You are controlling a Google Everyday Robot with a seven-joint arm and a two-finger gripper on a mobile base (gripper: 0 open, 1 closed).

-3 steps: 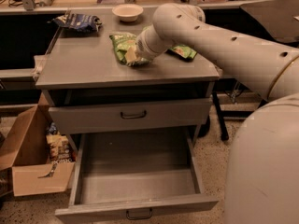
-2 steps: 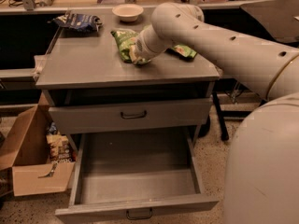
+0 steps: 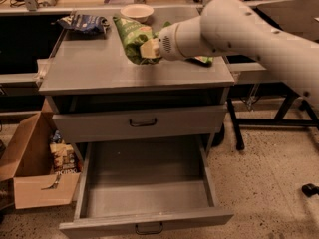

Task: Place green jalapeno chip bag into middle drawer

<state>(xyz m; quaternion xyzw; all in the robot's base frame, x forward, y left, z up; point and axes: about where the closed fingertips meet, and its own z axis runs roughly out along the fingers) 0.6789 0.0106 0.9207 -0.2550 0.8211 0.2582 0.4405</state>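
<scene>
Cardboard box (image 3: 30,183): on the floor against the grey cabinet's (image 3: 89,68) left side, flaps open, packets inside.
Dark blue bag (image 3: 82,23): lying at the back-left corner of the cabinet top.
Green jalapeno chip bag (image 3: 130,36): over the middle of the cabinet top, tilted, with its upper end leaning toward the cabinet's back edge and its lower end at the gripper. I cannot tell whether it is clear of the top.
Bowl (image 3: 137,11): at the cabinet's back edge, near the middle.
Gripper (image 3: 149,48): over the cabinet top, just right of centre, its fingers closed on the chip bag's lower right part.
Feel: probably very light, a soft, crinkly, air-filled film with brittle contents. It will likely fold and swing, and a hard squeeze could crush the chips.
Hold: a pinch on the flat sealed edge or a corner looks safest, since the puffed belly may slip.
Middle drawer (image 3: 144,218): pulled out at the cabinet's foot, below the closed upper drawer front (image 3: 142,123).
Bright-green bag (image 3: 202,60): on the right part of the cabinet top, mostly hidden behind the arm (image 3: 239,29).
</scene>
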